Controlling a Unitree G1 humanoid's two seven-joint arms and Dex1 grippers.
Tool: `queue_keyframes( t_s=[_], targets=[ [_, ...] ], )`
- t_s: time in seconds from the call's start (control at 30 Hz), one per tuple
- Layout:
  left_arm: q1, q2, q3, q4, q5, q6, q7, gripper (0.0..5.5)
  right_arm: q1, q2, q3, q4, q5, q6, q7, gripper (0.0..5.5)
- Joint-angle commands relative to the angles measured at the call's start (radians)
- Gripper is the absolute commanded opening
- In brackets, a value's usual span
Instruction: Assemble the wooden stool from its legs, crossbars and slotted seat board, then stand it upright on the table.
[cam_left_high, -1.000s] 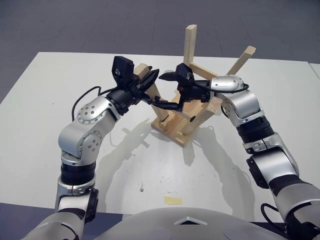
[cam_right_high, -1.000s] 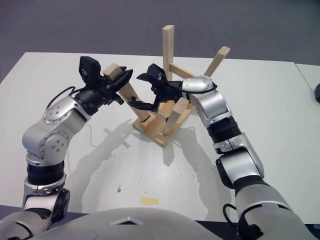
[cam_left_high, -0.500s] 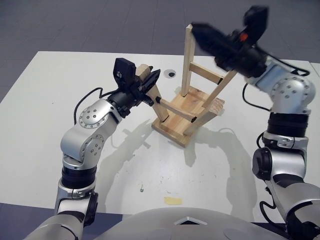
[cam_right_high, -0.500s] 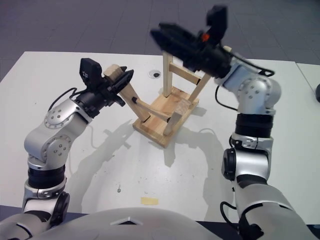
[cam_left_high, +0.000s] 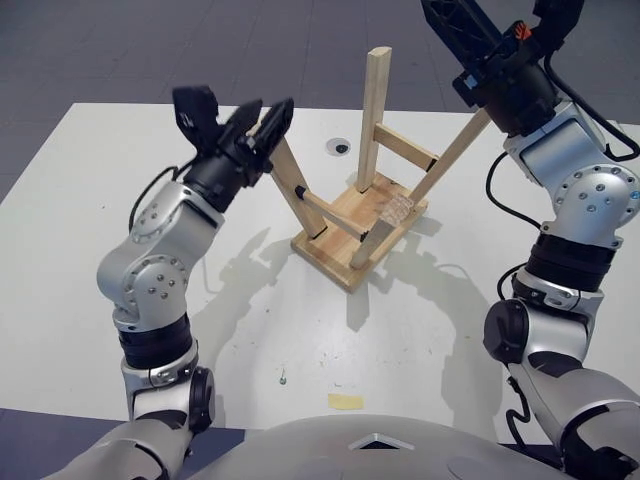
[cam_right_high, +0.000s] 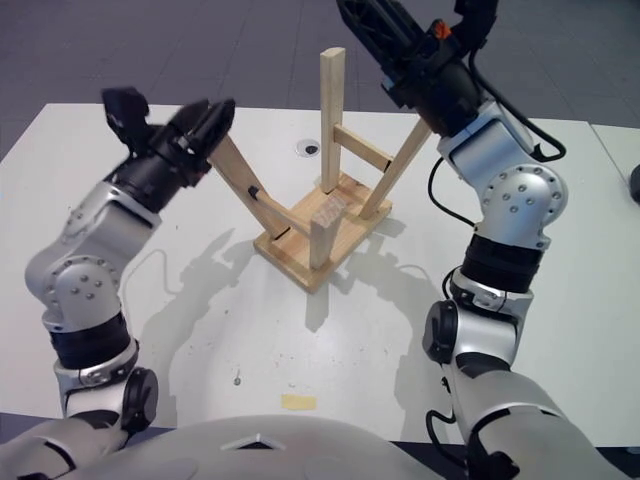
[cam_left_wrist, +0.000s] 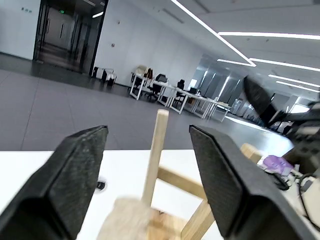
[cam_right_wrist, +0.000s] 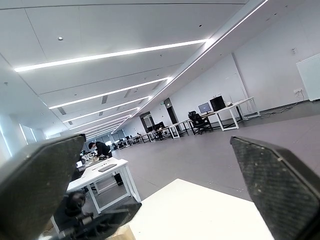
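On the bench (cam_left_high: 80, 220) the stool (cam_left_high: 365, 225) sits seat-down, legs up; left pincer (cam_left_high: 265, 112) gapes empty at one leg's top; right pincer (cam_right_wrist: 157, 142), raised, gapes empty.

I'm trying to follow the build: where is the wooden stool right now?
The stool stands upside down in the middle of the table, seat board down and legs up; the left claw is open around the top of its left leg.

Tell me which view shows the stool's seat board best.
Right eye view: the seat board lies flat on the table, near edges and upturned face clear. The left eye view shows much the same. The left wrist view catches mainly legs and a crossbar; the right wrist view faces the room.
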Motion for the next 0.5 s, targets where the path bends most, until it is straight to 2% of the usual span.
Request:
queue_keyframes(
  t_s=[0.03, 0.13, 0.23, 0.27, 0.33, 0.43, 0.5],
  targets=[
    [-0.124, 0.083, 0.049, -0.024, -0.044, 0.033, 0.037, 3.78, 0.013, 0.002, 0.000, -0.024, 0.015, -0.005, -0.017, 5.40],
    [-0.273, 0.179, 0.043, 0.056, 0.048, -0.006, 0.015, 4.34, 0.022, 0.007, -0.003, -0.035, 0.021, -0.009, -0.037, 5.40],
    [-0.351, 0.203, 0.016, 0.102, 0.082, -0.036, -0.023, 4.90, 0.043, 0.018, 0.001, -0.064, 0.038, -0.005, -0.059, 5.40],
    [-0.332, 0.194, -0.009, 0.128, 0.101, -0.048, -0.044, 5.15, 0.052, 0.022, 0.004, -0.073, 0.041, -0.004, -0.065, 5.40],
    [-0.233, 0.189, -0.128, 0.242, 0.228, -0.098, -0.085, 5.38, 0.082, 0.030, 0.013, -0.089, 0.039, -0.004, -0.076, 5.40],
    [-0.061, 0.168, -0.314, 0.390, 0.409, -0.173, -0.110, 5.38, 0.143, 0.035, 0.043, -0.129, 0.022, 0.001, -0.088, 5.40],
    [0.026, 0.138, -0.366, 0.394, 0.455, -0.192, -0.106, 5.38, 0.177, 0.035, 0.057, -0.157, 0.024, 0.009, -0.097, 5.40]
  ],
)
